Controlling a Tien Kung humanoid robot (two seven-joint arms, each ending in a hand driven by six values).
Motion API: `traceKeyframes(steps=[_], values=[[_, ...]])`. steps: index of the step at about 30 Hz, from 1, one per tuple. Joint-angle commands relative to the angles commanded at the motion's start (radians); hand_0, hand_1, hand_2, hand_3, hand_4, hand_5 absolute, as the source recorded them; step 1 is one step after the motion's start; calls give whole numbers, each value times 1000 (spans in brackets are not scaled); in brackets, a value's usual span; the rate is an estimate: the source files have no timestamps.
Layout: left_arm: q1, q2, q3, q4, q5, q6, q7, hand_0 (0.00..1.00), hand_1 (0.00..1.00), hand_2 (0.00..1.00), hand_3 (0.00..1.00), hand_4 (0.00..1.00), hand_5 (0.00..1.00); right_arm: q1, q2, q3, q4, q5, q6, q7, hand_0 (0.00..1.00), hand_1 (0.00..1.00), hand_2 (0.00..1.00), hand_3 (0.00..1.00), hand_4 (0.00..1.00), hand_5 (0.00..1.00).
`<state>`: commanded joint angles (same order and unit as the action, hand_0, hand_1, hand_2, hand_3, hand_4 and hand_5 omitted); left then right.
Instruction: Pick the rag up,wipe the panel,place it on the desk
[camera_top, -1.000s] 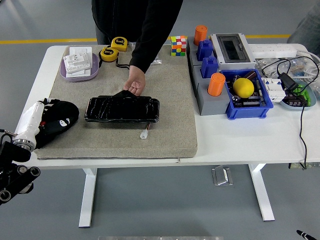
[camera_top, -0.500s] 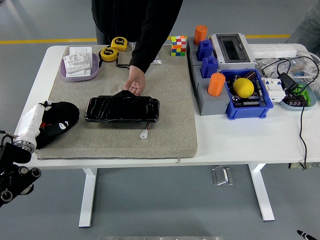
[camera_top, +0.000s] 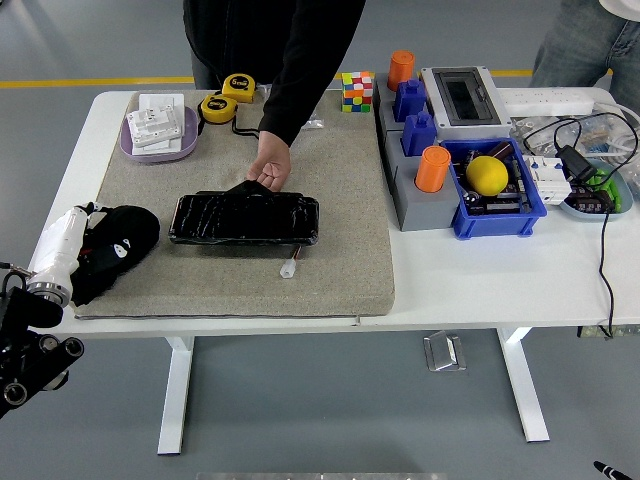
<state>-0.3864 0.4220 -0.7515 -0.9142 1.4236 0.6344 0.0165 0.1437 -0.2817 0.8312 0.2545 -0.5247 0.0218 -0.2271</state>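
The left robot hand (camera_top: 100, 250), closed on the rag (camera_top: 122, 243), has hardly moved at the mat's (camera_top: 340, 270) left edge, clear of the panel (camera_top: 245, 219). A person's hand (camera_top: 270, 167) steadies the panel. Grasping is still under way; lifting the rag, wiping and release on the desk (camera_top: 480, 275) remain.

Left hand (camera_top: 112, 248) low at left edge.
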Motion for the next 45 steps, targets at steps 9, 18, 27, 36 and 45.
traceKeyframes(steps=[9,18,27,36,45], values=[[-1,-3,-5,7,26,11,-1,206,153,691,719,400,2,0,0,6,4,-5,-2,1,766,588,709,604,998,557],[1,0,-15,-7,17,11,-15,213,143,628,648,358,2,1,0,10,6,-6,-4,3,766,589,708,604,998,556],[1,9,-13,-31,10,1,2,214,143,580,551,360,2,2,1,10,6,-5,-4,4,766,589,708,604,998,556],[-18,8,-48,-151,89,-15,93,212,142,580,554,356,2,5,-1,0,3,0,-3,6,766,589,708,604,998,557],[-47,-6,-46,-188,148,-24,162,210,135,593,561,345,2,1,-4,-7,-1,6,2,6,766,589,708,605,998,556]])
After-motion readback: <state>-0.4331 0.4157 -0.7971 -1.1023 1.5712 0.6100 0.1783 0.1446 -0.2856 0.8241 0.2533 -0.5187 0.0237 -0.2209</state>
